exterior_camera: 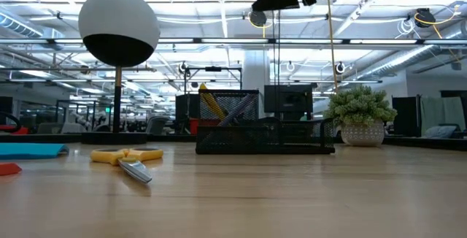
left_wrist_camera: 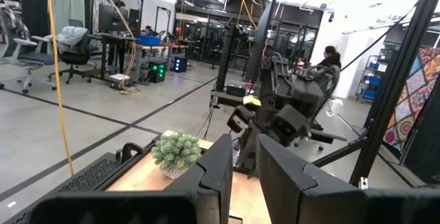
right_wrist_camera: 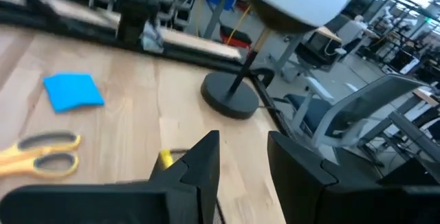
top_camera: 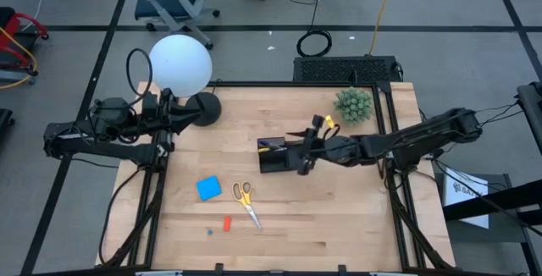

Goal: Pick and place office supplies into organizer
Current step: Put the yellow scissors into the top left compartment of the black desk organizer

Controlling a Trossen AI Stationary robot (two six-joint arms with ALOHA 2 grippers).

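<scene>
The black organizer [top_camera: 273,154] stands mid-table with a yellow pen [exterior_camera: 211,104] leaning in its taller compartment. My right gripper [top_camera: 300,156] hovers above the organizer's right end, open, with nothing between its fingers [right_wrist_camera: 244,157]. On the wood lie a blue square pad [top_camera: 208,188], yellow-handled scissors [top_camera: 246,200] and a small red eraser [top_camera: 227,223], all toward the near left. My left gripper [left_wrist_camera: 244,165] waits at the table's left edge beside the lamp, pointing level, with a narrow gap and nothing in it.
A lamp with a white globe [top_camera: 180,64] and a round black base [top_camera: 203,109] stands at the far left. A green spiky plant [top_camera: 353,104] in a pot sits far right of the organizer. Bare wood stretches along the near right.
</scene>
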